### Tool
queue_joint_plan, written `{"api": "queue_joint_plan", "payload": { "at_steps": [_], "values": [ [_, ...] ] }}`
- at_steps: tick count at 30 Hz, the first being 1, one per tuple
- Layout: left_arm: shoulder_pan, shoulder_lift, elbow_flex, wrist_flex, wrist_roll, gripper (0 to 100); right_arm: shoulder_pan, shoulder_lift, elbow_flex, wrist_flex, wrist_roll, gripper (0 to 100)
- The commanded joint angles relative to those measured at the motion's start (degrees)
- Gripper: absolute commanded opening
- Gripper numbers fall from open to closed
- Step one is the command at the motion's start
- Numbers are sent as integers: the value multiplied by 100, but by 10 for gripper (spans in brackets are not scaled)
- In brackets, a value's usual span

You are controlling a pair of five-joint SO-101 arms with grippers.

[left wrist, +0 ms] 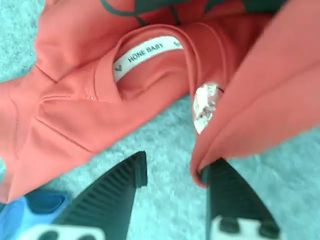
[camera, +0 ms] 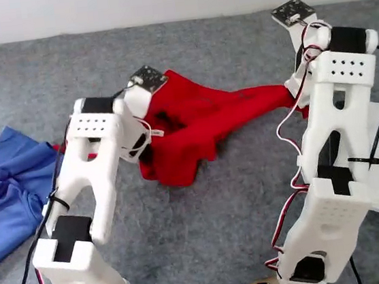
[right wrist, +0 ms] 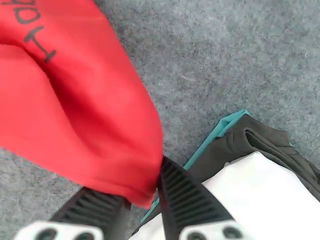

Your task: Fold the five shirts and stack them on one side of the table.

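Closest to us, the right tool [right wrist: 136,186] has its black ribbed fingers [right wrist: 185,200] pressed nearly together, pinching an edge of the red cotton shirt [right wrist: 75,100]. Dark lettering shows on the cloth farther up. Just beside that tool we see a folded white shirt [right wrist: 250,195] with a dark grey, teal-edged garment [right wrist: 260,142] touching it, both on the grey felt worktop [right wrist: 240,60].

We see the left tool [left wrist: 175,165] spread, its two fingers well apart. A hanging fold of the red cloth touches the tip of one finger [left wrist: 227,192], and bare felt shows in the gap between them. Past those fingers lies the collar with its white label [left wrist: 145,52].

From above, we find the red cotton shirt in the middle of the worktop, drawn out long from side to side. Its collar end is by the left arm, and a narrowing end runs across to the right arm. A looser lobe sags toward the arms' bases. A crumpled blue shirt [camera: 9,183] lies at the worktop's left edge, near the left arm.
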Motion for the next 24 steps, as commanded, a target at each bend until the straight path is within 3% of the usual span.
{"api": "queue_joint_plan", "payload": {
  "at_steps": [1, 6, 12, 20, 24],
  "values": [
    [202, -88, -813, 730, -62, 184, -48, -365, -237, 66, 44, 9],
    [756, -88, -1956, 1732, 79, 184, -154, -356, -237, 66, 44, 9],
    [1301, -484, -2097, 1776, 466, 184, -154, -286, -237, 75, 44, 9],
    [2127, -941, -734, 1723, 466, 184, -136, -163, -237, 101, 18, 9],
    [1890, -756, 163, 985, 440, 184, -119, -198, -255, 75, 44, 9]
  ]
}}
